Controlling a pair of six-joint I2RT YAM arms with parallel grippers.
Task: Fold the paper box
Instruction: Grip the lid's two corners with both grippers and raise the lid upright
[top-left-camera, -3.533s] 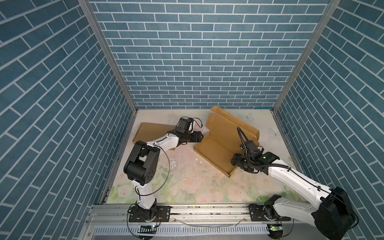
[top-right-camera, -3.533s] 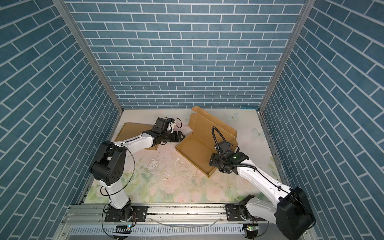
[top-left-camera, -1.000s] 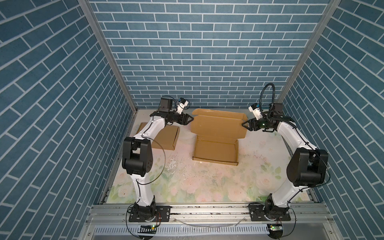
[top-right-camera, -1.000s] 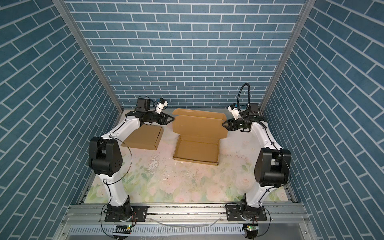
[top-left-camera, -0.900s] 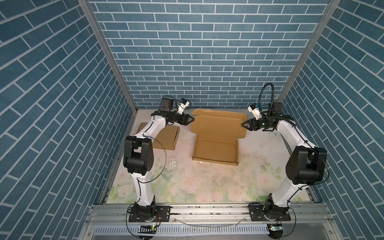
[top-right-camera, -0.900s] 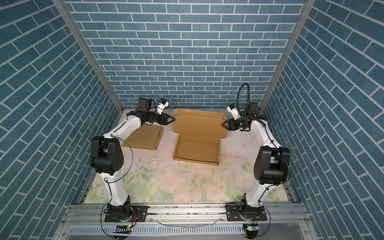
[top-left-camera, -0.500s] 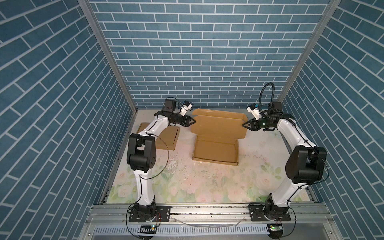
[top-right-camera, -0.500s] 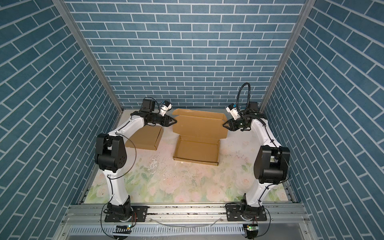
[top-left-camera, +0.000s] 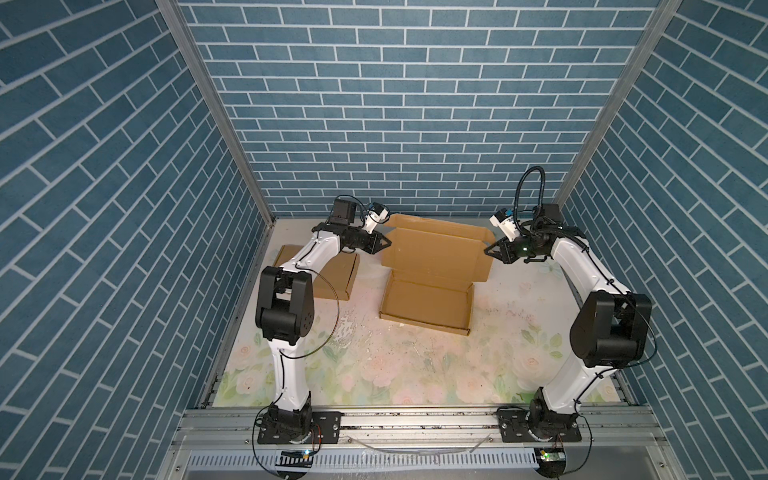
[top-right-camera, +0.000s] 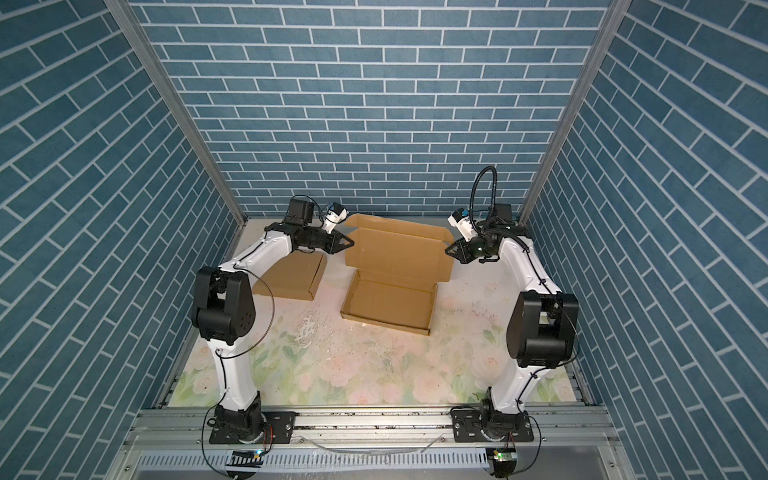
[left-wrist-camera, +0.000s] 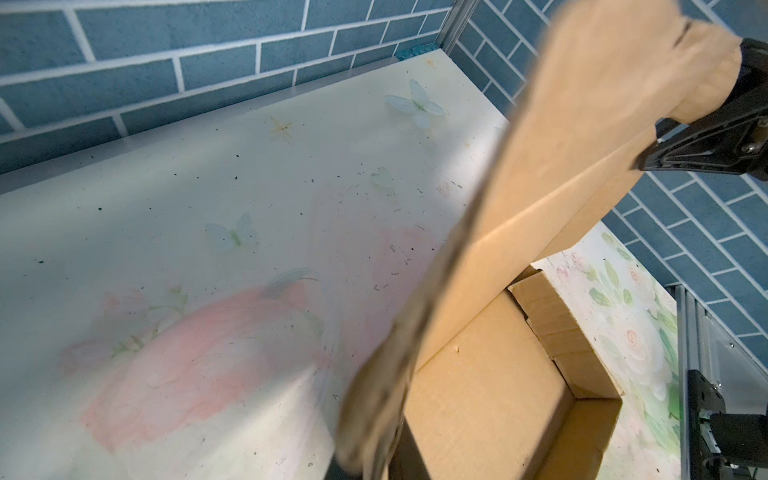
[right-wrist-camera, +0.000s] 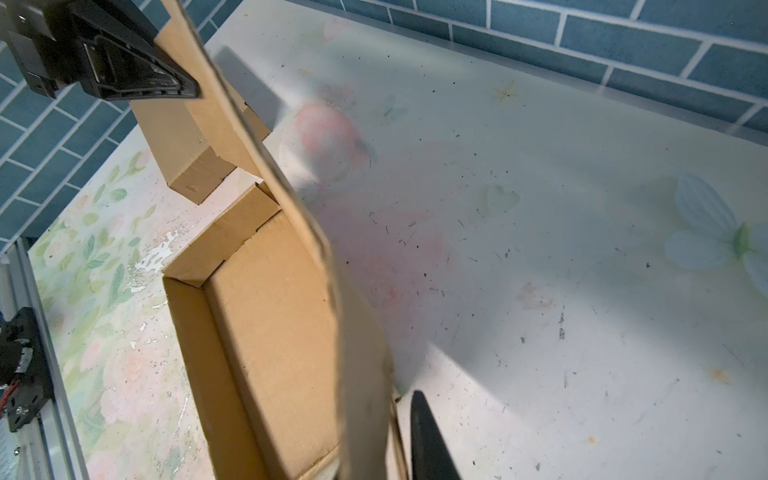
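The brown cardboard box (top-left-camera: 424, 305) sits in the middle of the flowery table (top-left-camera: 395, 374), toward the back wall. Its shallow tray lies flat on the table. Its big lid (top-left-camera: 436, 253) stands up from the tray's back edge and leans a little. The left gripper (top-left-camera: 388, 242) is at the left end of the lid and the right gripper (top-left-camera: 487, 250) is at the right end. Both look pinched almost closed on the thin edge of the lid, with the card squeezed in between. In the left wrist view the lid's rounded ear sits tight in the other arm's black fingers (left-wrist-camera: 706, 153). I think they hold it at both ends so the lid does not twist when it swings down over the tray. With the lid up high, the tray is open, and nothing is inside it. The tray's side walls already stand up. A second, flat, closed brown cardboard box (top-left-camera: 332, 278) lies on the table just left of the tray, under the left arm. It is near but not touching, and I think it is not in the lid's way. The blue brick walls (top-left-camera: 415, 124) are close behind the lid and beside both arms, so there is little room to pull back. The lid's small side ears may catch on the tray walls as it closes.
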